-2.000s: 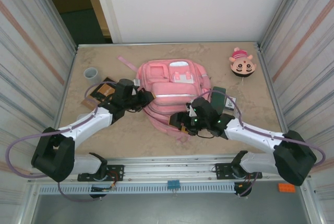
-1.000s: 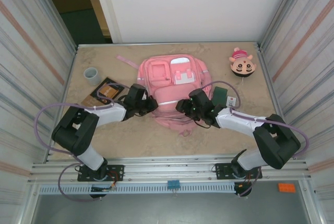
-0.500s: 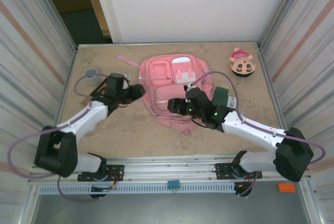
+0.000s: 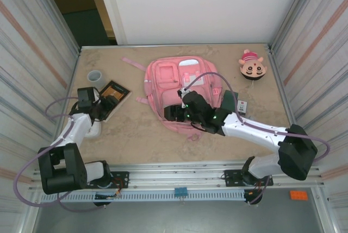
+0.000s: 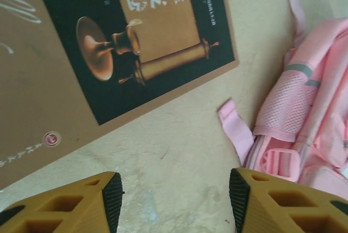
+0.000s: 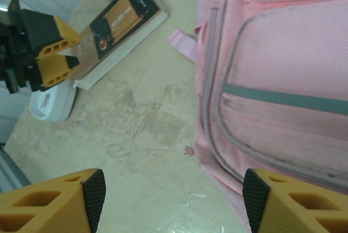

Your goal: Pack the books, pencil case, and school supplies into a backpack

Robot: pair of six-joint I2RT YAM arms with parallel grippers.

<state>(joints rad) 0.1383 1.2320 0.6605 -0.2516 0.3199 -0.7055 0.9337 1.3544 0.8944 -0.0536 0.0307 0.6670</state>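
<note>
Left gripper (image 5: 174, 200) hangs with its jaws spread wide and nothing between them. It is off the backpack's (image 5: 310, 124) left side, over the book, left of the bag's loose strap tab. My right gripper (image 6: 172, 192) is just as wide apart and empty, poised over the backpack's near-left edge, where the zip seam runs round the body.

The book lies flat on the table, well apart from the backpack's left side and skewed to it. It is thin and stiff, and I judge it light, but with its cover flush on the table there is little to pinch. I would take it by the corner or the long edge facing the backpack, one finger slid under it.

The pencil case (image 4: 227, 100) lies just beside the backpack's right side. It is narrow and looks rigid enough to clamp across its width. Next to it, farther from the backpack, is a small pale item (image 4: 241, 106), probably the school supplies, though it is too small to make out.

The backpack itself is soft and will sag when pulled. Its zips look closed from here, so a tab is where I would take hold.
</note>
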